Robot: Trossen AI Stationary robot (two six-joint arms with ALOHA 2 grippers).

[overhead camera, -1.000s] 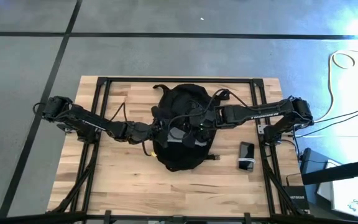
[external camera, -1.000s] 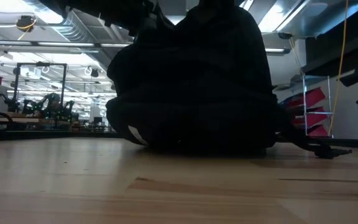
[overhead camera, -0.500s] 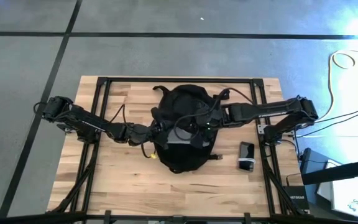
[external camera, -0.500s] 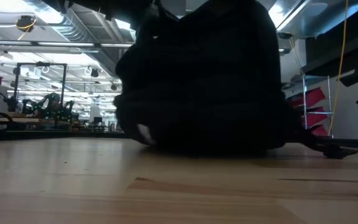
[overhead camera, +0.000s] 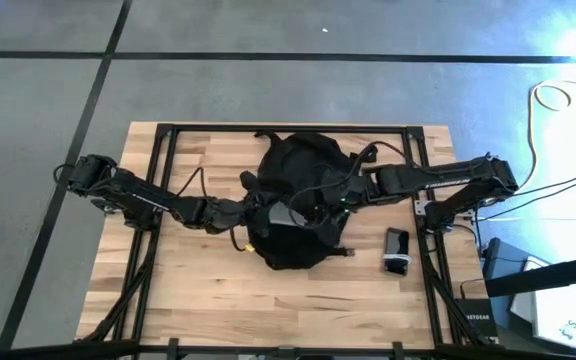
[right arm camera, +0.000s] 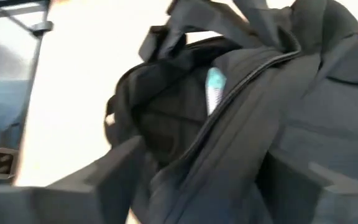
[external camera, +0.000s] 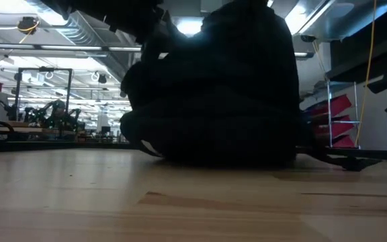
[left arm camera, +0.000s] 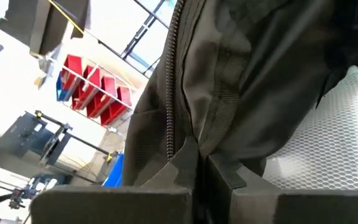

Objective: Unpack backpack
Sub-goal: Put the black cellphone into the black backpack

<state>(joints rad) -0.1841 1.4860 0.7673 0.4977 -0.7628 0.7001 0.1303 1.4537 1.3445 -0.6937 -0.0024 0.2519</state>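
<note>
Backpack (overhead camera: pixel 293 215): mid-table, zip open. Left gripper (left arm camera: pixel 197 177): clamped on fabric beside the zip. Right gripper (overhead camera: pixel 340 197): at backpack's right side, fingers spread. Phone (overhead camera: pixel 396 250): right of backpack.

Grey concrete floor (overhead camera: pixel 268 85) surrounding wooden table (overhead camera: pixel 198 280), dark tape lines (overhead camera: pixel 98 75) crossing it. White cable (overhead camera: pixel 548 100) looping on floor past table's right edge. Ceiling strip lights (external camera: pixel 66 47) glowing over workshop hall; red bins (external camera: pixel 338 111) sitting on rack behind.
</note>
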